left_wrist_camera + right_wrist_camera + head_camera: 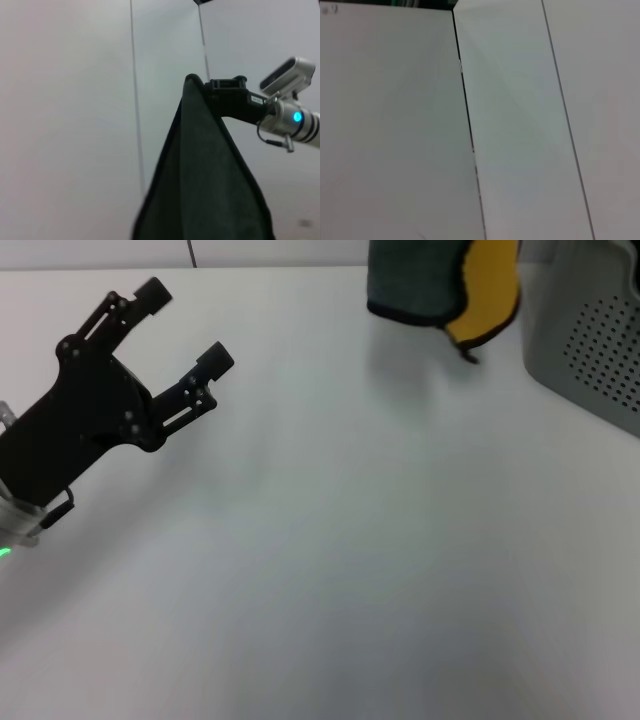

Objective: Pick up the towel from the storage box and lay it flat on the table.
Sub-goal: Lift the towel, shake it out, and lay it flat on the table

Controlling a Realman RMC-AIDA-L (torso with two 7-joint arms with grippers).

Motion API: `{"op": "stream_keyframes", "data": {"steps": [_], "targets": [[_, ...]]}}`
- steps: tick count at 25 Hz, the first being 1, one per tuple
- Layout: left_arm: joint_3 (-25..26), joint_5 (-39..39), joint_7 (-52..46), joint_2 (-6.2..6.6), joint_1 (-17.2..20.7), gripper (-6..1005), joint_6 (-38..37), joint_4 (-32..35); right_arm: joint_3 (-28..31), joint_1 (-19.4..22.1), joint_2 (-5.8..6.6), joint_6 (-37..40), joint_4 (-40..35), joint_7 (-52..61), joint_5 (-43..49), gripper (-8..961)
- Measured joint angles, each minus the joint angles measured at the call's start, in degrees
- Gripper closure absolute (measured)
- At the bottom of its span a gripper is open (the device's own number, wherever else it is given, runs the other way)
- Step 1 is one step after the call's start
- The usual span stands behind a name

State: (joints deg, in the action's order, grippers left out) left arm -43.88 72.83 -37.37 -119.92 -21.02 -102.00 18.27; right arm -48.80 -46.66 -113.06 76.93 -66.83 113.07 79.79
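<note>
towel (445, 285) hangs in the air at the far right of the head view, its lower edge above the worktop (330, 570) and just beside the storage box (590, 345). the right gripper (227, 92) is out of the head view; the left wrist view shows it, black and blocky on a silver wrist with a blue light, pinching the towel's top corner, the cloth falling from it in a widening drape. the left gripper (185, 330) hovers over the far left of the worktop, tilted and pointing towards the far right, its 2 black fingers (205, 375) spread and holding nothing, well apart from the towel. the towel is soft, showing a dark grey-green face and a mustard-yellow one, with thin black edging. the storage box is light grey plastic with rows of small round holes. the worktop is smooth and white.
</note>
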Motion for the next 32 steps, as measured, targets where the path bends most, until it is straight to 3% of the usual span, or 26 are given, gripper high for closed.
{"op": "stream_keyframes", "data": {"steps": [7,8,12,19,32], "targets": [[0.20,-5.87,22.51,-0.50,-2.52,228,0.88,-12.32,-7.10,-0.88,-2.00,-9.47,-3.69,-2.24,0.14,938],[0.14,-6.56,29.02,-0.60,-3.44,229,1.44,-14.72,-8.15,-1.07,-2.13,-10.59,-4.00,-2.58,0.18,938],[0.10,-7.17,37.27,-0.73,-4.99,234,2.03,-18.21,-10.23,-2.17,-2.24,-12.40,-4.26,-3.12,0.19,938],[0.21,-9.39,39.08,-0.81,-6.71,241,2.92,-19.90,-13.72,-4.30,-2.42,-14.37,-3.66,-3.87,0.08,937],[-0.39,-6.55,39.48,-0.83,-5.94,255,3.08,-20.12,-22.48,-5.28,-2.86,-20.22,-3.20,-4.88,0.07,937]]}}
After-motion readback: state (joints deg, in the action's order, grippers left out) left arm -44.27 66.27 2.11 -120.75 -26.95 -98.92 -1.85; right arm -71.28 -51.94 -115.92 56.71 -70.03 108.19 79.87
